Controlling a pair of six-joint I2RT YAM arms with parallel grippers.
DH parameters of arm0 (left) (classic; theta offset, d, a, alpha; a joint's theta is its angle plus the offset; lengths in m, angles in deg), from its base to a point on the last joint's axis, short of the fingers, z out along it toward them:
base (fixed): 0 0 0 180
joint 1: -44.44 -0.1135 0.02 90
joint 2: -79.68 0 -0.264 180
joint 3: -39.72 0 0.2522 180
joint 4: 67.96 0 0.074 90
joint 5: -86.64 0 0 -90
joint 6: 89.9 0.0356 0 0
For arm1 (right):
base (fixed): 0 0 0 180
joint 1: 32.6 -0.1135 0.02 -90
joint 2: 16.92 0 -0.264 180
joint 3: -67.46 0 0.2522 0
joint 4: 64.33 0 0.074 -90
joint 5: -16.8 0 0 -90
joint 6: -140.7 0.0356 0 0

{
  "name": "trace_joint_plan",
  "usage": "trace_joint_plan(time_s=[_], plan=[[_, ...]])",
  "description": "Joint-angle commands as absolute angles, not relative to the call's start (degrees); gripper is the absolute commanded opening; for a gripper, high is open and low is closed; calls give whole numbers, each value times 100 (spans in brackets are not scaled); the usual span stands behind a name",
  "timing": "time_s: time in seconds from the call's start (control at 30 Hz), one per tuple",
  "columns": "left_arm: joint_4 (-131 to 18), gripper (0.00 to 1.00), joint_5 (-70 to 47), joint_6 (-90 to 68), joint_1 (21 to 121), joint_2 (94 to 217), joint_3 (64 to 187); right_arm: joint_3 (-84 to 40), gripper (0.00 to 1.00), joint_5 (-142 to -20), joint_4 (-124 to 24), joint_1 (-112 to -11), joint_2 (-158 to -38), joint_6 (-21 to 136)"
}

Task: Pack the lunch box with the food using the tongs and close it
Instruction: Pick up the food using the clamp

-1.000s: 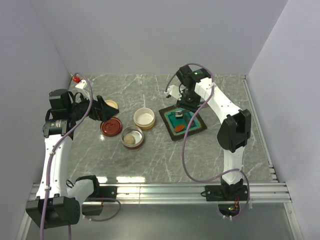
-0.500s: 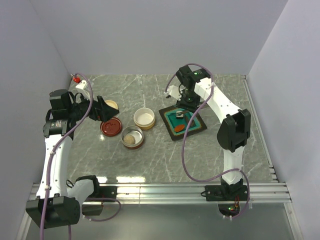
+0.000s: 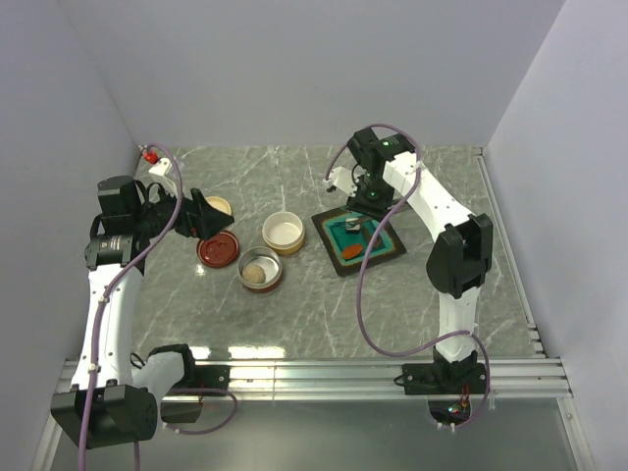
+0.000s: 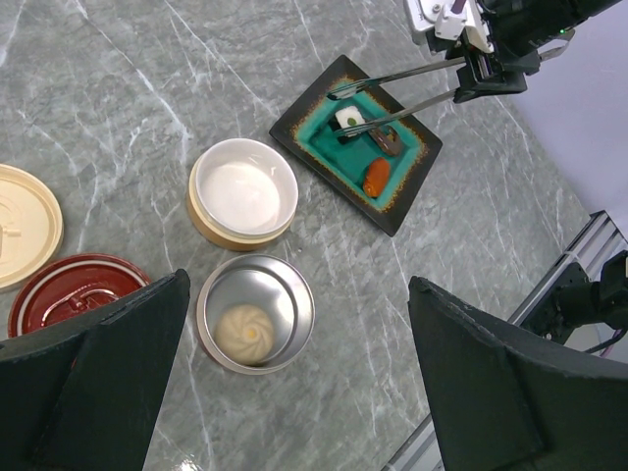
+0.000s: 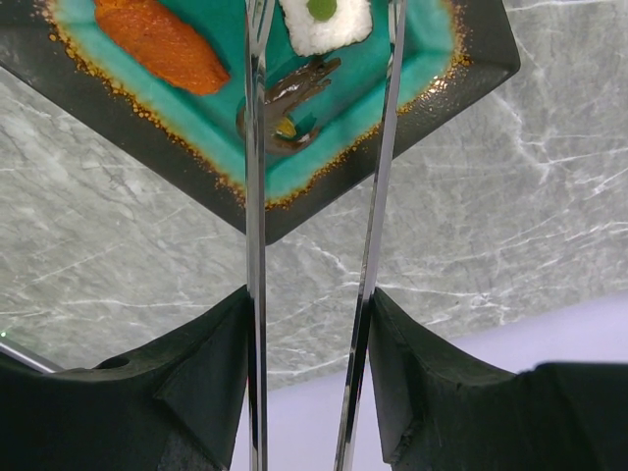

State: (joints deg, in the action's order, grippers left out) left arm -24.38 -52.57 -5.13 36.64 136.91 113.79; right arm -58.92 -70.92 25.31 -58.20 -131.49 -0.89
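My right gripper (image 5: pixel 309 304) is half closed on the tongs (image 5: pixel 256 196), one slim arm against each finger. The tongs (image 4: pixel 392 78) reach over the teal tray (image 4: pixel 410 188) with their arms apart and nothing held between the tips. On the tray lie a white cube (image 4: pixel 350 118), a dark brown lump (image 4: pixel 386 142) and an orange-red oblong (image 4: pixel 377 178). The cube (image 5: pixel 324 20) sits between the tong arms, and the left arm crosses the lump (image 5: pixel 285 103). A pale round bun (image 4: pixel 241 330) lies in the steel bowl (image 4: pixel 289 294). My left gripper (image 4: pixel 297 285) hangs open, high above the bowls.
An empty cream bowl (image 4: pixel 243 191) stands beside the steel one. A red lid (image 4: pixel 69 294) and a cream lid (image 4: pixel 20 226) lie at the left under my left arm. The tray (image 3: pixel 327 243) sits right of centre, below my right gripper (image 3: pixel 369 199).
My right wrist has stayed in place with the tongs. The left arm, bowls and food have not moved.
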Motion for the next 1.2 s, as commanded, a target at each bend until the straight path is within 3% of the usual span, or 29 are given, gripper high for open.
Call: trace_joint_plan(time_s=[0.0,1.17], plan=[[-2598,99,-5328,-491,3644,13584,11333,-6065,55,-7170,3082,-5738,-12863,-968],[-2625,99,-5328,-543,3644,13584,11281,-6073,54,-7294,3179,-5545,-13100,-1029]])
